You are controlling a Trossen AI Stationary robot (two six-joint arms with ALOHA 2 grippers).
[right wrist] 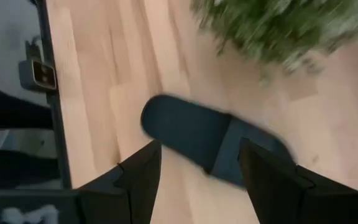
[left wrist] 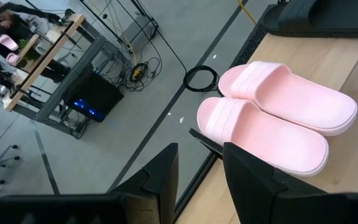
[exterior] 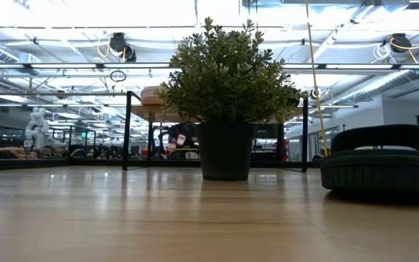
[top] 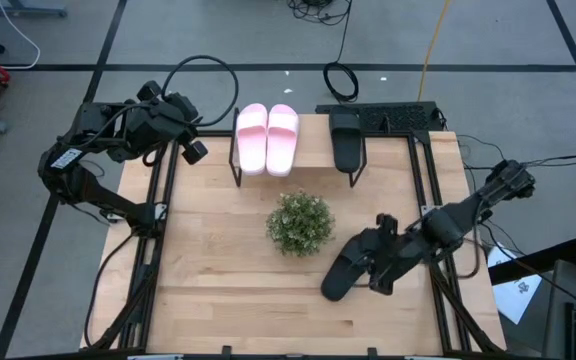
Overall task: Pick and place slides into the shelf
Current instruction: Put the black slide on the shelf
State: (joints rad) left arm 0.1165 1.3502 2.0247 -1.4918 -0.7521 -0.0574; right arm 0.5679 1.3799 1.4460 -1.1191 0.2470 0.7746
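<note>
The low wood-topped shelf with black legs (top: 313,152) at the far edge holds the pale pink pair of slides (top: 267,138) and one black slide (top: 345,140). Near right, the right gripper (top: 360,268), fingers spread, hangs over the other black slide (top: 340,279) beside a potted green plant (top: 299,222). Far left, the left gripper (top: 192,143) is parted

Shelf (top: 308,150) at far edge of worktop (top: 218,260). Paired slides (top: 267,138) side by side, touching, on shelf's left part, just beyond left jaws (top: 194,150), which hang at shelf's left end. Single slide (top: 345,140) on shelf's right part, well apart from both jaws. Potted plant (top: 300,222) mid-worktop, before shelf, beyond right jaws (top: 366,268) toward left arm. Fourth slide (top: 342,276) flat on worktop directly under right jaws, near-right of plant.
</note>
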